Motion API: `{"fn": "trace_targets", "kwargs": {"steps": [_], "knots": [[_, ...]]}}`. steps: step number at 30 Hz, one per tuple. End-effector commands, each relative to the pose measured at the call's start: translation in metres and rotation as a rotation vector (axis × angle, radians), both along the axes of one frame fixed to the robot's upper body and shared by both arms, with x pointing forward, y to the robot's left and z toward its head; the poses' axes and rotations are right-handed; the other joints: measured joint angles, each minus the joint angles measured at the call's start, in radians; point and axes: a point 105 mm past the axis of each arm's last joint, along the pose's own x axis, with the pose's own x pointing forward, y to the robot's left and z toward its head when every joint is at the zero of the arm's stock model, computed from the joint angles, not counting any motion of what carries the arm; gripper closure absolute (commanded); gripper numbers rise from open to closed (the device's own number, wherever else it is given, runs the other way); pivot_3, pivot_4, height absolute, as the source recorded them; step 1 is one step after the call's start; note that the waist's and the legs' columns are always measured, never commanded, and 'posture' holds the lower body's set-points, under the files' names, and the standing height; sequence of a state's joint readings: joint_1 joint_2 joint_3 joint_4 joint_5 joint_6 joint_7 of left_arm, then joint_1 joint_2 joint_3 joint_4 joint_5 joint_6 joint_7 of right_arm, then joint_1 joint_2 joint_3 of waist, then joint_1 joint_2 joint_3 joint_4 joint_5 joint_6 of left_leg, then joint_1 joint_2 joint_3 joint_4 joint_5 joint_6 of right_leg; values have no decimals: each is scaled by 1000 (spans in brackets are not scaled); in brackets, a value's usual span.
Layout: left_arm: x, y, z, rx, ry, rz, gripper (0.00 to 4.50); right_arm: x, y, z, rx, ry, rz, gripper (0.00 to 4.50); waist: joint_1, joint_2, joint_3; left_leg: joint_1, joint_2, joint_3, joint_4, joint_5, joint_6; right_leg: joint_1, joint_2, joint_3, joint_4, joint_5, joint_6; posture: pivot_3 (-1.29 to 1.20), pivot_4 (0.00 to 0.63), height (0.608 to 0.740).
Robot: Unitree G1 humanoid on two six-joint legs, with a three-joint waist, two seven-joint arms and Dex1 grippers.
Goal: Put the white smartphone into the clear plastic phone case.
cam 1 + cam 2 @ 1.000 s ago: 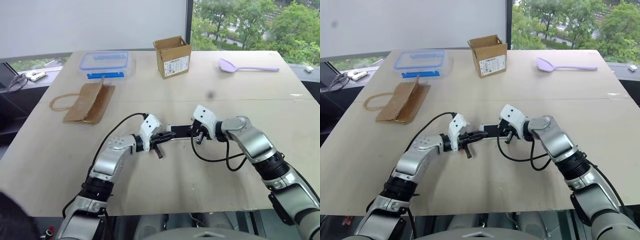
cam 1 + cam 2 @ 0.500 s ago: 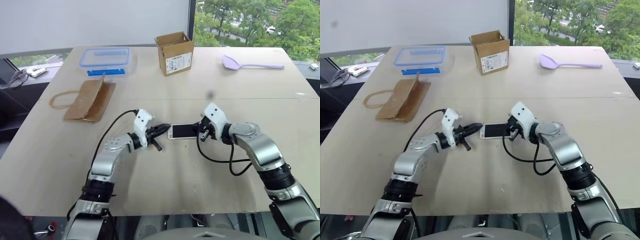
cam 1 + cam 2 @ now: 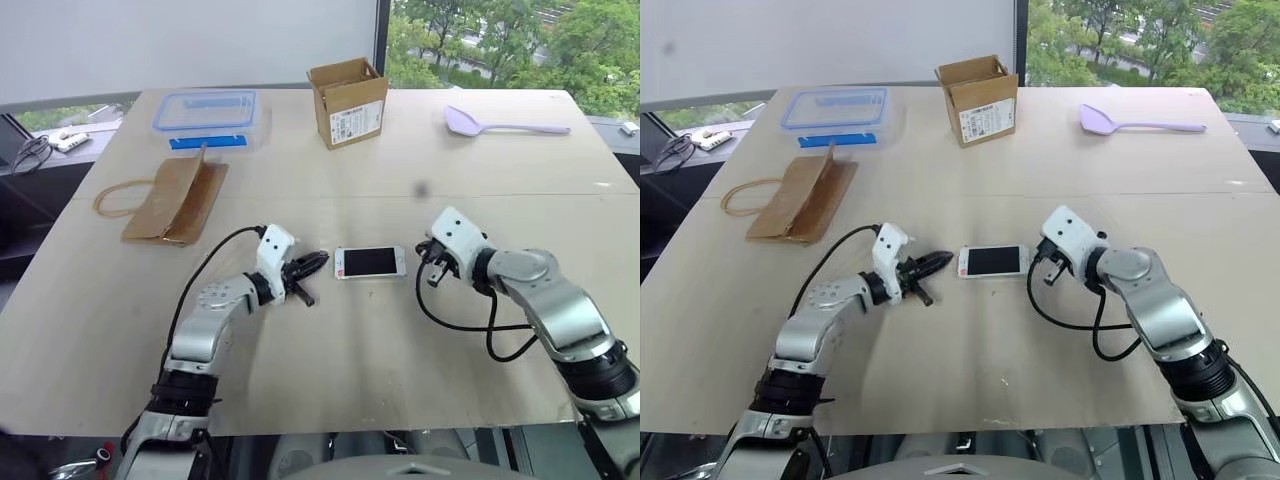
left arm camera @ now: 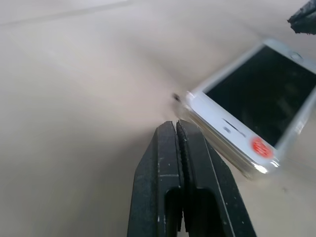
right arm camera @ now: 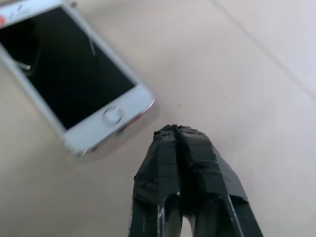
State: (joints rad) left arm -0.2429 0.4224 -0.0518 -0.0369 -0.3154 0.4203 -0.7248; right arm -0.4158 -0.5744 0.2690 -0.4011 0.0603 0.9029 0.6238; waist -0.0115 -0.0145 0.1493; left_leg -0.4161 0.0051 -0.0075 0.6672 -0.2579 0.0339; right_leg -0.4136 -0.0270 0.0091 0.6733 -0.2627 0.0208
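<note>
1. The white smartphone (image 3: 371,262) lies flat on the table (image 3: 400,370), screen up, between the two grippers and apart from both.
2. In the left wrist view a thin glassy rim runs along the phone's edge, so the clear plastic phone case (image 4: 245,167) appears to sit around it already; whether every corner is fully seated cannot be told.
3. The left gripper (image 3: 318,263) has its jaws pressed together on nothing, tips pointing at the phone's near end, just short of it.
4. The right gripper (image 3: 433,266) also has its jaws pinched together and empty, standing off the phone's other end, the one with the round button, with bare table between.
5. Judged from this, the insertion looks done or nearly so; what may remain is a check or a press on the corners.
6. Farther out, well apart from both jaws, lie a cardboard box (image 3: 348,101), a clear food box (image 3: 209,117), a brown paper bag (image 3: 178,201) and a lilac spoon (image 3: 503,124).
</note>
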Motion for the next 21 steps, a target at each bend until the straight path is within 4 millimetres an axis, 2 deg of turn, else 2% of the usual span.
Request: {"fn": "trace_targets", "kwargs": {"steps": [1,7,11,17,20,21], "knots": [[-6,-10,8,8,-32,-46,4454,-8,11,4,-12,-13,58,4469,0,0,0,0,0,0,0,0,0,0,0,0,0,0,0,0,150,740],[-12,-18,9,17,-28,-77,4454,-17,37,-6,-16,25,158,4469,-1,0,0,0,0,0,1,0,0,0,1,0,0,0,0,0,150,740],[-13,-24,10,17,-31,-94,4454,-16,49,-8,-14,31,194,4469,-4,0,0,1,0,0,1,0,0,1,2,0,2,0,0,0,150,740],[-13,-26,11,12,-37,-97,4454,-14,46,-6,9,43,188,4469,-4,0,0,3,0,0,2,0,0,1,2,1,5,0,0,0,150,740],[-8,-16,13,11,-57,-57,4454,-10,34,2,11,25,152,4469,-2,0,0,2,0,0,2,0,0,1,2,1,4,0,0,0,150,740],[-4,-10,20,-3,-82,-34,4454,-7,26,8,17,7,131,4469,-1,0,1,2,0,0,2,0,0,1,2,1,4,0,0,0,150,740]]}}
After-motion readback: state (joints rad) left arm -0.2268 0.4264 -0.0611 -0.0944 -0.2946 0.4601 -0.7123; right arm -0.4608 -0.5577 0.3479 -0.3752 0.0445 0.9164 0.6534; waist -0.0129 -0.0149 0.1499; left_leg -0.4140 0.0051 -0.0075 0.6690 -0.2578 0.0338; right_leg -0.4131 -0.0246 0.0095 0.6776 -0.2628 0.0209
